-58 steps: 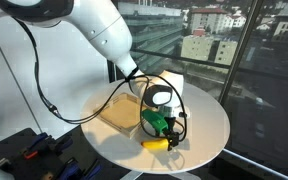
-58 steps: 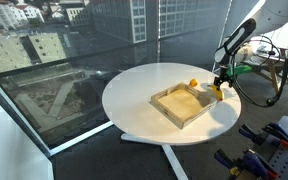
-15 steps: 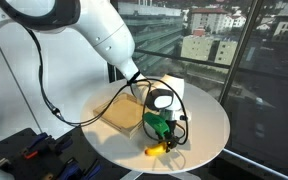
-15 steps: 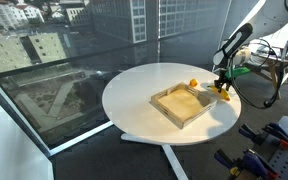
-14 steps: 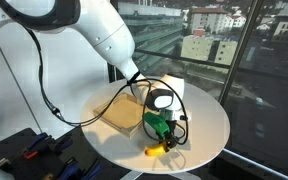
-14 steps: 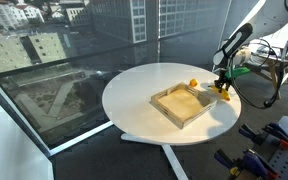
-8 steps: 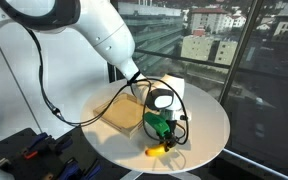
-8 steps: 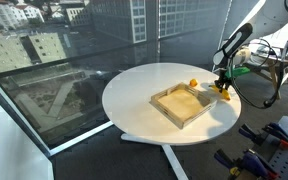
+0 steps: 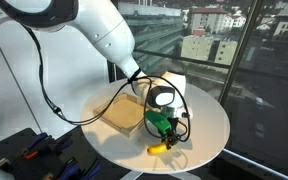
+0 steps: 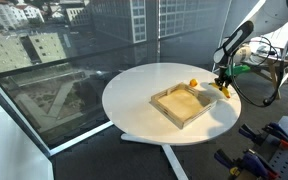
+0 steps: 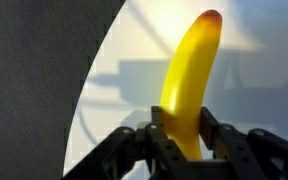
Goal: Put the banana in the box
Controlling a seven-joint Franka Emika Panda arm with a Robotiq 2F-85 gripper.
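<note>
The gripper (image 11: pixel 184 125) has just clamped on the banana (image 11: pixel 191 75). Carrying it to the nearby box (image 10: pixel 179 104) likely comes next.

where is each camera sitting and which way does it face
An exterior view: beside the round table, facing the windows; sees the banana nearest, the box behind; the white arm and end effector show.
An exterior view: roughly a quarter turn round the table, higher, looking down; the box nearest, orange fruit beyond; the end effector shows at the right.
Wrist view: looks along the fingers closed on the banana.
Shared: all show banana and table; both exterior views show the box.
</note>
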